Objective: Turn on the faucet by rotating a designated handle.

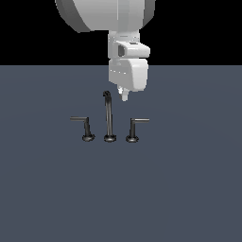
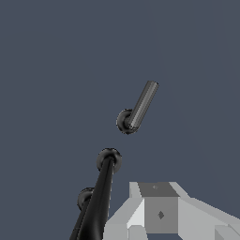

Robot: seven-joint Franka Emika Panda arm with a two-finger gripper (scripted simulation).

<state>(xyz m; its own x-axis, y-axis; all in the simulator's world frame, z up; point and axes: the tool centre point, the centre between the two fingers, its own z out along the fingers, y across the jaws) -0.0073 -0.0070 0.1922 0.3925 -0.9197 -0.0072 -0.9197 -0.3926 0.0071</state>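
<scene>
the gripper [image 1: 125, 97] hangs above the faucet set, holding nothing, and whether its jaws are parted or together i cannot tell from either view. the handle [image 1: 133, 128] sits below it and a touch toward the exterior view's right, post upright on its round base, thin bar jutting away from the spout. that free bar end looks like the reason for hovering here: a push there should swing the lever round. now the obstacles. the spout [image 1: 108, 118] rises just beside the gripper, its hooked top close to the fingertips, so a straight drop risks clipping it. the twin handle [image 1: 85, 128] stands beyond the spout, well apart. the dark floor [image 1: 189, 189] carries all three pieces.
</scene>
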